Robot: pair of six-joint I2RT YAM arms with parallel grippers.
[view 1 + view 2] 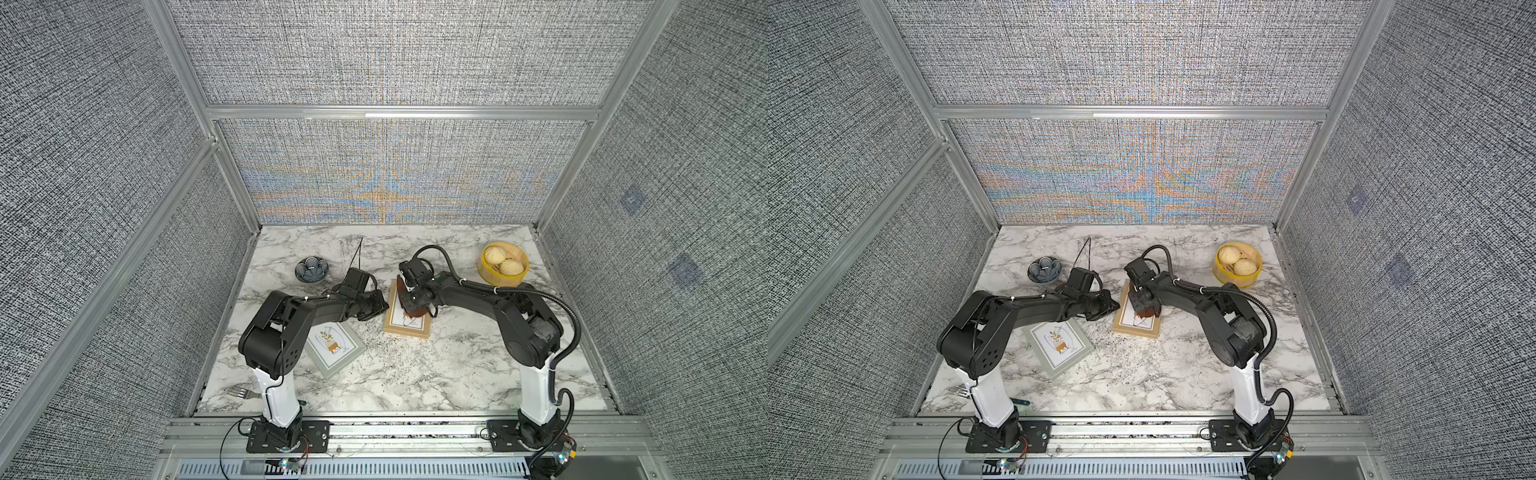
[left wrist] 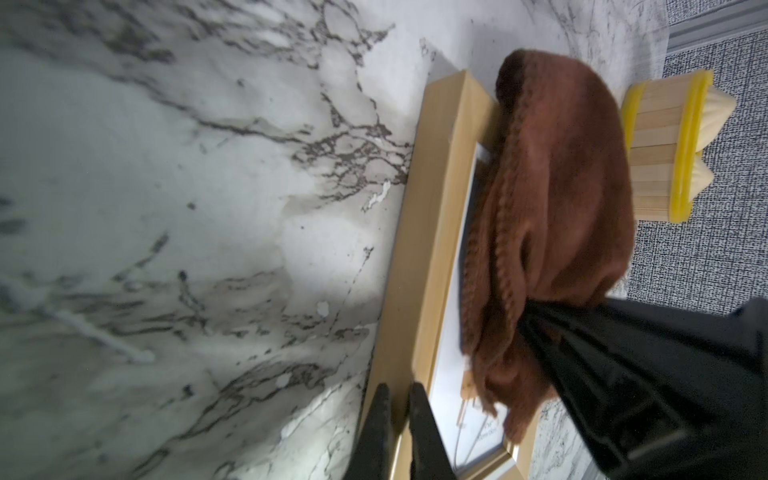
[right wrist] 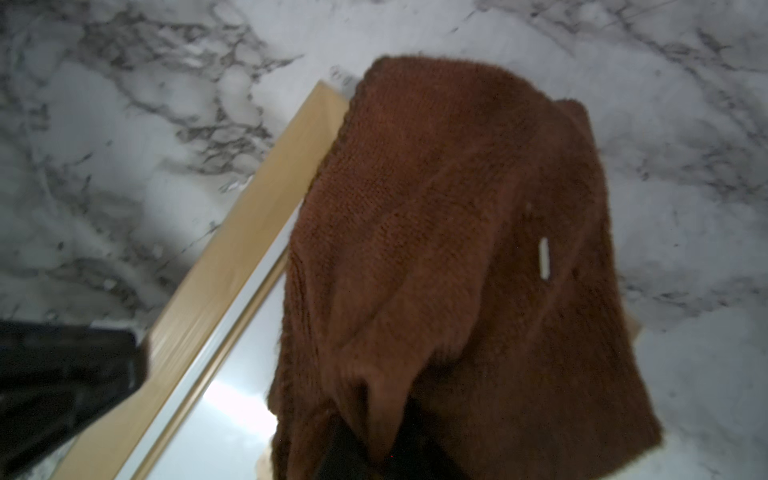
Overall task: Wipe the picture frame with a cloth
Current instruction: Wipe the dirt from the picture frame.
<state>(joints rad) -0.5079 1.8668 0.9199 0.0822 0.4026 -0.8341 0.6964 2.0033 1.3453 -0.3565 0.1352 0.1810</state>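
blue bowl, steamer basket with two buns, fork

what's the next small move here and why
Probably drag the right gripper toward the robot, sweeping the cloth along the wooden frame: the cloth covers only its far part, the near part is bare, and the left gripper pinches the frame's rim.
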